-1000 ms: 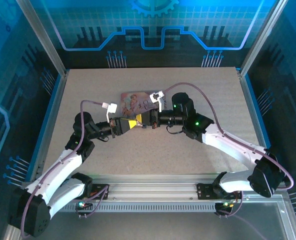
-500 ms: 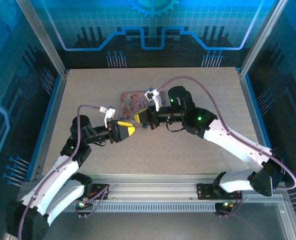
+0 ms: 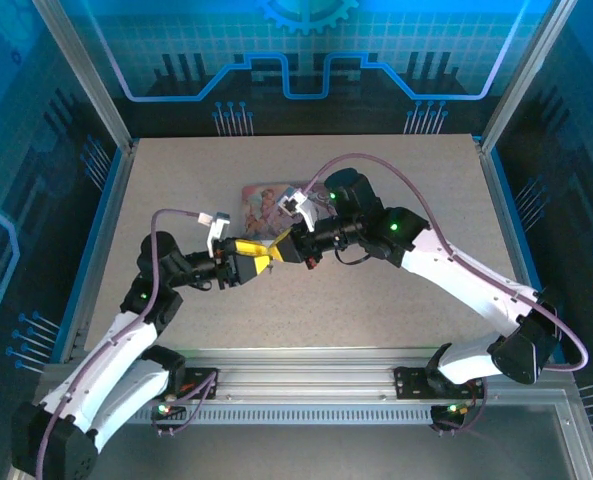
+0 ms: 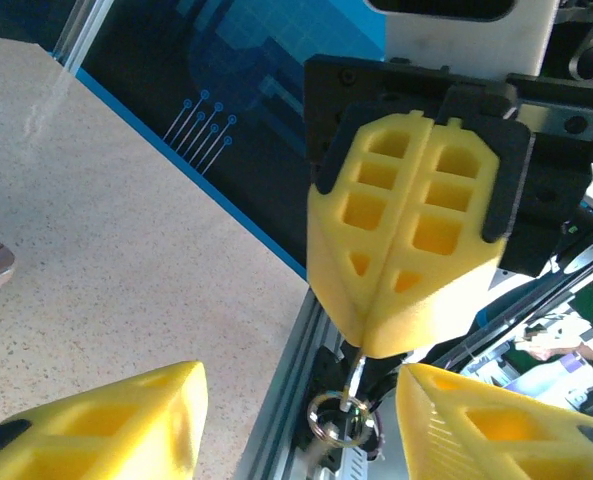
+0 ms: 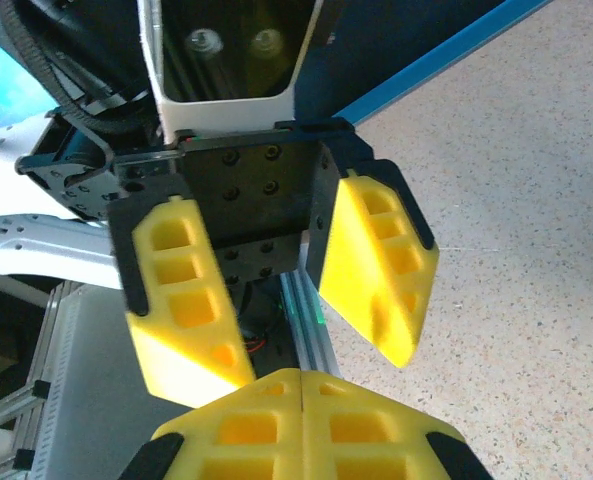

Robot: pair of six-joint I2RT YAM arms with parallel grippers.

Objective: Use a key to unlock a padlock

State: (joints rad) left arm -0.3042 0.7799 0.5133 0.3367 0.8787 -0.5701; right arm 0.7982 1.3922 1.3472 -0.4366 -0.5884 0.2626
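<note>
Right hand (image 4: pixel 374 340) is pinched fully closed on the key (image 4: pixel 355 376). A thin metal stem pokes out of the foam tips, with a split ring (image 4: pixel 333 417) dangling under it. Left hand (image 4: pixel 298 400) has its jaws moderately wide with nothing between them. It faces the right hand tip to tip, mid-air over the tabletop (image 3: pixel 376 300). Padlock position: cannot tell.

Handling, as a judgement:
- **Key:** light, stiff, slick and tiny, so it will likely twist in the soft pads. Best held by the head, leaving the blade free. The loose ring can swing and snag.
- **Padlock:** probably light enough to skate or spin when the key pushes in. It needs clamping on the body, with keyhole and shackle left clear.

Around: the pink tin (image 3: pixel 264 203) lies flat just beyond both hands, well below them. The bulky yellow pads crowd each other at this spacing. Cable loops (image 3: pixel 181 213) arch over the wrists. The aluminium rail (image 3: pixel 306 365) runs along the near edge.
</note>
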